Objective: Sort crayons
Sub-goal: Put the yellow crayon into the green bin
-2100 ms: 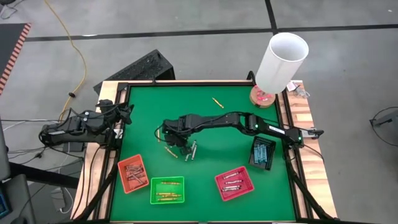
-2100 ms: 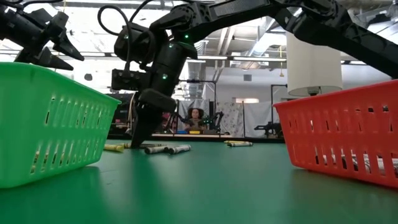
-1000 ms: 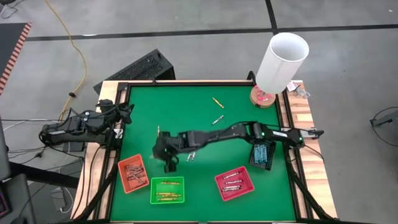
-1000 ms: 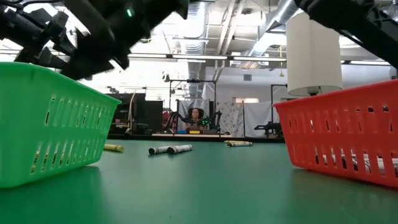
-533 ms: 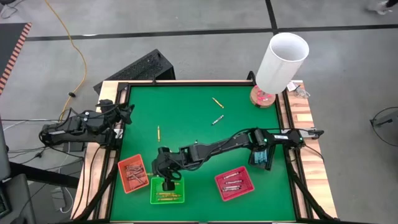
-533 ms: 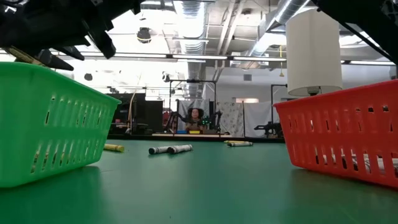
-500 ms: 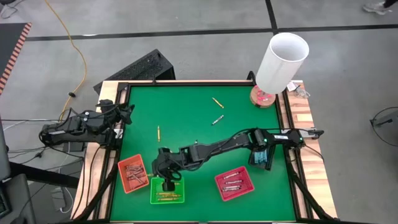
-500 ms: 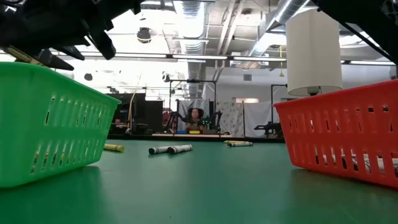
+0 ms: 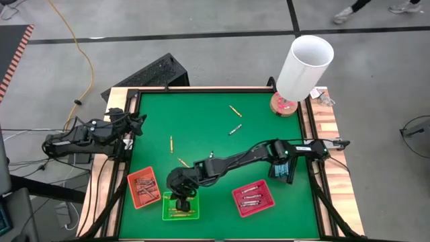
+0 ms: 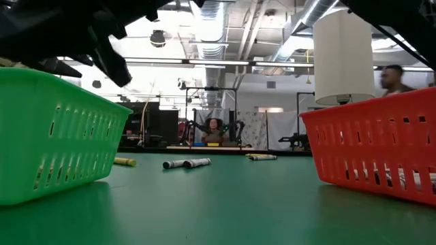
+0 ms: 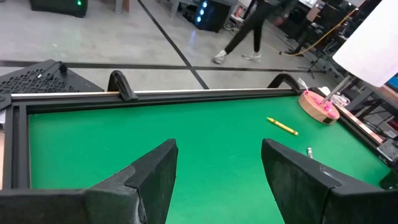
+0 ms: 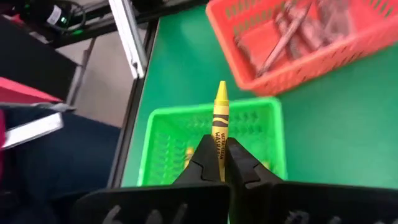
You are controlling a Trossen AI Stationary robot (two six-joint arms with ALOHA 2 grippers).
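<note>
My right claw (image 12: 220, 163) pinches a yellow-gold wax crayon (image 12: 219, 127) above the green slotted tray (image 12: 166, 134); releasing off-centre risks bouncing it out.

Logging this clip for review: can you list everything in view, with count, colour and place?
Held crayon: one, yellow, over the green tray.
Loose crayons: at least five, mostly yellow, some grey, on the mat.
Green tray: one, near edge, holds yellow crayons.
Orange tray: one, left of green.
Red tray: one, right of green.
Black tray: one, right side.
White cylinder: one, far right corner.
Person: one, walking beyond the table.
Left end effector: open, parked at the left edge.
Right end effector: shut on the held crayon.
</note>
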